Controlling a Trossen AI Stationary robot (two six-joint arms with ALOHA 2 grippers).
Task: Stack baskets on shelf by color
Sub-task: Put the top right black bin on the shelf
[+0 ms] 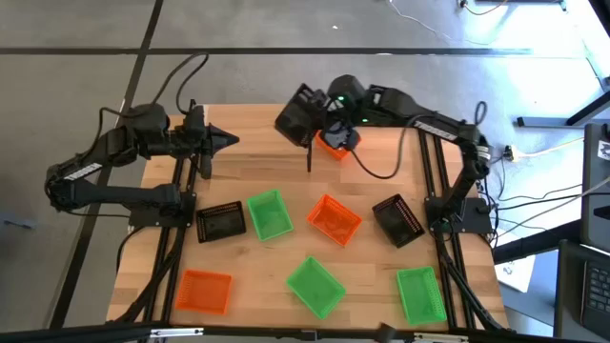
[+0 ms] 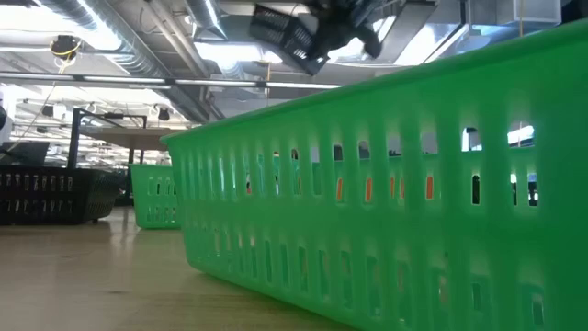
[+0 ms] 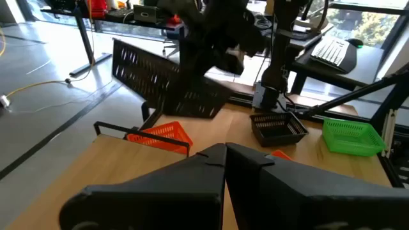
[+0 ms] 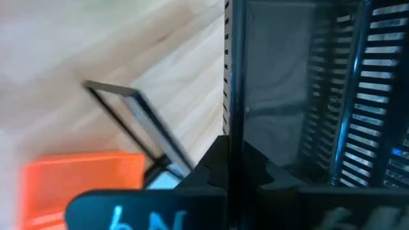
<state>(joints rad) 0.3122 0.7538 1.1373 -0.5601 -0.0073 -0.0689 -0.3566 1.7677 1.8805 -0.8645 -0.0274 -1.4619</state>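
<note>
- At the far edge of the table, my right gripper is clenched on the rim of a black basket, carried tilted in the air above the shelf area; an orange basket already sits there, just beside a thin black upright.
- My left gripper hovers over the far-left part of the table, fingers pressed together and carrying nothing.
- Handling, as I judge it: these lattice baskets look light and fairly stiff, with thin walls that may flex a little under a pinch. The smooth plastic could slip, so I'd take hold over one wall's top rim, near the middle of a long side, so it hangs level.
- The held basket hangs at an angle, so I expect it to swing; I'd lower it slowly.
- Count from the overhead view: three black (one held, two on the table).
- Three orange: one at the shelf, one mid-table, one near the front-left.
- Three green.
- Seven baskets lie loose, mostly well apart; the left black one and a green one sit just beside each other.
</note>
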